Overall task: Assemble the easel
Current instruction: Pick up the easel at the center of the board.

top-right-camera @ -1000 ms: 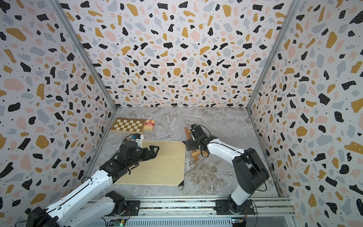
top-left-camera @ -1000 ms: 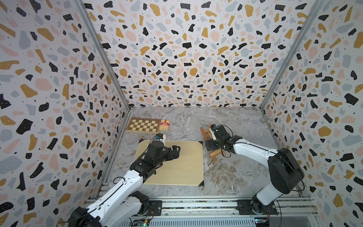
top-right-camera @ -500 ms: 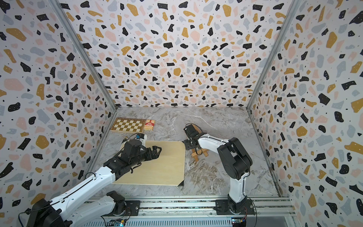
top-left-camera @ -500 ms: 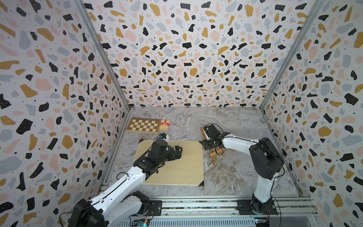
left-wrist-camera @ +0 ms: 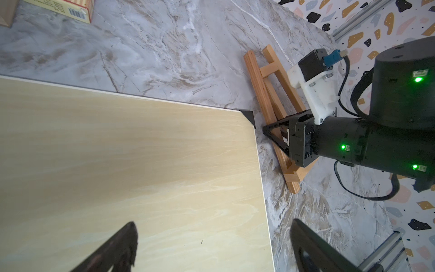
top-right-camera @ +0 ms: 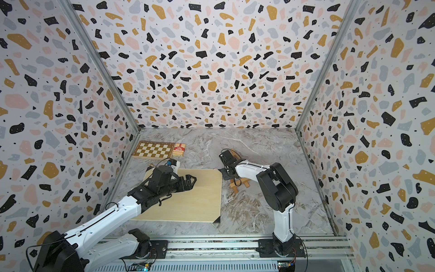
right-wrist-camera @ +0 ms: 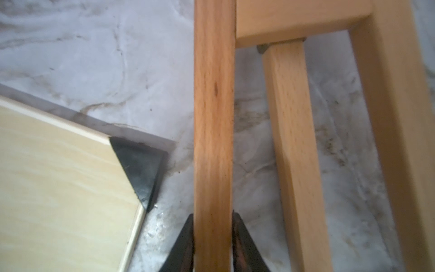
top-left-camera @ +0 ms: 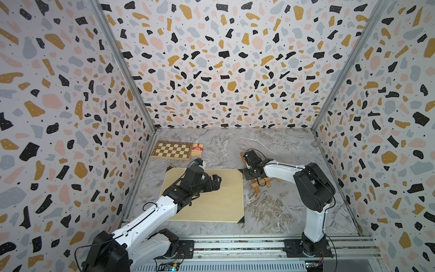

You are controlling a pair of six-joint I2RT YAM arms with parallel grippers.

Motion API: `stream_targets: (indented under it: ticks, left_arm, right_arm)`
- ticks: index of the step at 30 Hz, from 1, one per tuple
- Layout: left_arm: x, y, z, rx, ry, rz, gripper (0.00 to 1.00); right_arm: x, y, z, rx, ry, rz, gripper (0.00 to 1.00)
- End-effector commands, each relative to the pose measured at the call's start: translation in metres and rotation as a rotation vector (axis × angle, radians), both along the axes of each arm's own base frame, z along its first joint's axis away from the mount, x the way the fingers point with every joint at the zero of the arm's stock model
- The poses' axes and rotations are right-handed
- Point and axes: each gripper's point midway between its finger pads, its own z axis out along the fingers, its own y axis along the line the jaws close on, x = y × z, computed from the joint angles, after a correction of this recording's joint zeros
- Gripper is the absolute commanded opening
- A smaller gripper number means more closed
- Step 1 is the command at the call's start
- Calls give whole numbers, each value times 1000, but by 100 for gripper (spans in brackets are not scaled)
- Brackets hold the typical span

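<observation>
Your right gripper (right-wrist-camera: pixel 213 217) is closed on the easel (right-wrist-camera: pixel 213 117). In the right wrist view its two dark fingers (right-wrist-camera: pixel 186 235) press against both sides of one outer slat, with no gap showing on either side. The left wrist view shows the same gripper (left-wrist-camera: pixel 270 131) low over the easel (left-wrist-camera: pixel 255 77), its fingertips down at table level.

The easel lies flat on the marble table (top-left-camera: pixel 282 212), right of centre and just beside the far right corner of the pale wooden board (top-left-camera: pixel 211 207). You can see it in both top views (top-left-camera: pixel 256 187) (top-right-camera: pixel 235 184), partly hidden under your right wrist. Its narrow end points toward the far wall and its wider end lies nearer to you. Up close, a middle slat (right-wrist-camera: pixel 294 129) lies between the two outer slats and meets a crossbar (right-wrist-camera: pixel 294 21) at a small metal fitting. The gripped slat runs close to the board's black corner piece (right-wrist-camera: pixel 141 164) without touching it.

Your left gripper (top-left-camera: pixel 217 180) is open wide and holds nothing. It hovers over the board, and in the left wrist view its fingers (left-wrist-camera: pixel 127 235) stand well apart above the pale wood (left-wrist-camera: pixel 117 153).

A chessboard (top-left-camera: pixel 171 150) sits in the far left corner of the table, with a red-and-cream card box (top-left-camera: pixel 197 150) touching its right edge. Both are well apart from the easel.
</observation>
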Motion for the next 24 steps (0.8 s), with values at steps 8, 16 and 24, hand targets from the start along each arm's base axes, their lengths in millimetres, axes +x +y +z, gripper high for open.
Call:
stream_targets:
  ticks: [8, 16, 24]
  left_arm:
    - [6, -13, 23, -31, -82, -47, 99]
    - [6, -18, 38, -57, -124, -66, 99]
    - [1, -38, 60, -104, -208, -112, 99]
  right_arm:
    - [0, 5, 43, 77, -81, 21, 4]
    - [-12, 0, 105, 257, -160, 48, 0]
    - [-59, 12, 184, 526, -219, 177, 0]
